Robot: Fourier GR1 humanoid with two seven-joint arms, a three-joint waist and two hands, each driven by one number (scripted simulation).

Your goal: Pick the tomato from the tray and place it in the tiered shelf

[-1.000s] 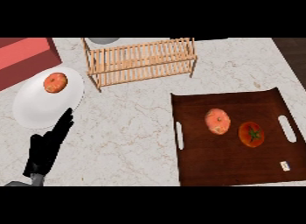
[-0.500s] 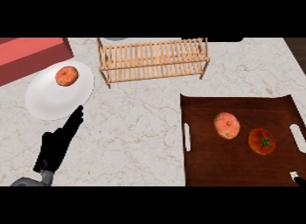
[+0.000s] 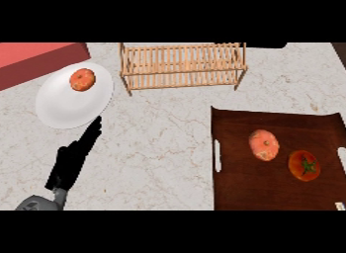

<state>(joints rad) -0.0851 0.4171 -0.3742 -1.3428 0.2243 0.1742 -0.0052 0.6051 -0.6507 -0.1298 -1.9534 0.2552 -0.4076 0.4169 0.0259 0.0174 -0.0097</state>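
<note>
**Resting left hand, tomato on tray**

Showing the counter from the head view: the tomato (image 3: 304, 165), red with a green stem, lies on the dark brown tray (image 3: 278, 195) at right, just beside a paler orange fruit (image 3: 263, 145). The wooden tiered shelf (image 3: 183, 65) stands at top centre. At left, the left hand (image 3: 75, 159) lies with fingers straight, holding nothing, fingertips near a white plate (image 3: 63, 106) bearing a small orange fruit (image 3: 82, 79).
</note>
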